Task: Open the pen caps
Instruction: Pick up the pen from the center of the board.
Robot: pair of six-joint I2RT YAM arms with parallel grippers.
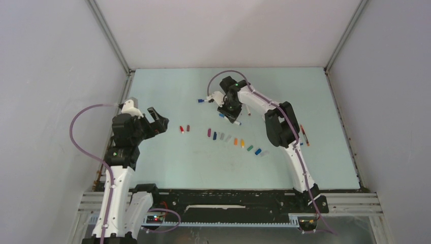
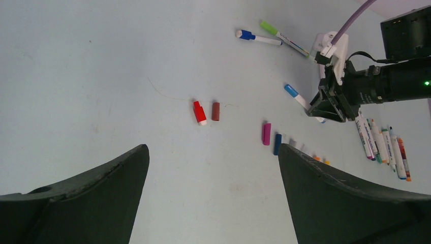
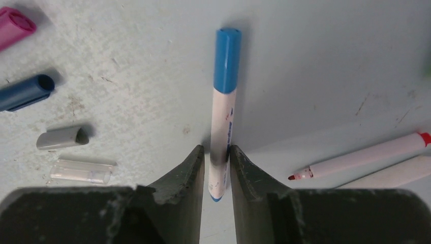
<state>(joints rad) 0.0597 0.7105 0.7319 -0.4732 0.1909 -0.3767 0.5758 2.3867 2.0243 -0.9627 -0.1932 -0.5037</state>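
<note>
My right gripper (image 1: 231,118) (image 3: 217,148) hangs low over the table, its jaws standing close round the rear end of a white pen (image 3: 222,122) with a blue cap (image 3: 226,66) on its far end. The right finger touches the barrel; a thin gap shows at the left finger. A row of loose caps lies on the table, from red (image 1: 182,129) and brown (image 1: 188,128) through purple (image 1: 209,132) to blue (image 1: 257,151). Pink (image 3: 12,25), dark blue (image 3: 25,91), grey (image 3: 62,137) and clear (image 3: 84,171) caps lie to the left of the fingers. My left gripper (image 1: 157,119) (image 2: 213,147) is wide open, raised at the left.
Uncapped pens lie in a bunch at the right (image 2: 381,145) (image 1: 304,134); one with a red tip (image 3: 356,160) is just right of my right fingers. Two capped pens, blue (image 2: 256,37) and green (image 2: 282,36), lie farther back. Grey walls enclose the table.
</note>
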